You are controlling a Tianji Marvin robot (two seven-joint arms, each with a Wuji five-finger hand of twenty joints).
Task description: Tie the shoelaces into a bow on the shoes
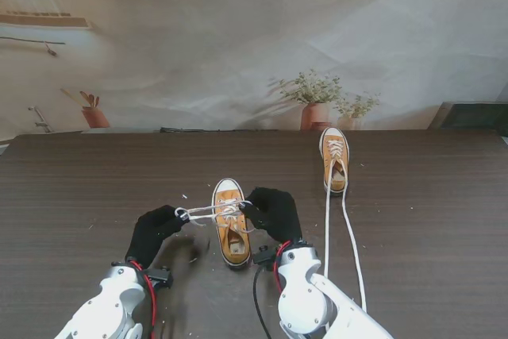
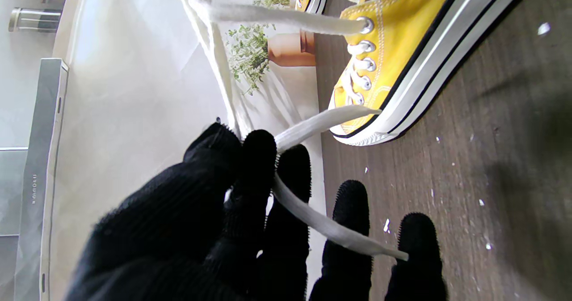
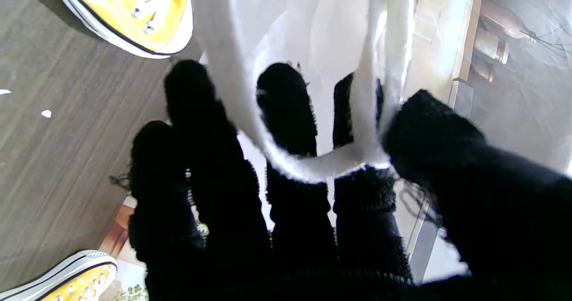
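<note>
mid-knot on the near shoe point(image 1: 231, 232), sitting on the surface point(image 1: 79, 188) between both hands. left hand point(image 1: 155, 230) pinching a lace point(image 2: 313, 124) between thumb and fingers; right hand point(image 1: 272, 212) clamped on a lace loop point(image 3: 313, 162) curled across its fingers. laces stretched sideways over the eyelets, no bow formed yet. next, probably: cross one loop around the other and pull through, keeping tension even so neither pinch slips. far shoe point(image 1: 334, 159) well apart on the right, long laces point(image 1: 349, 236) trailing loose. no brand or writing legible on either shoe.
</note>
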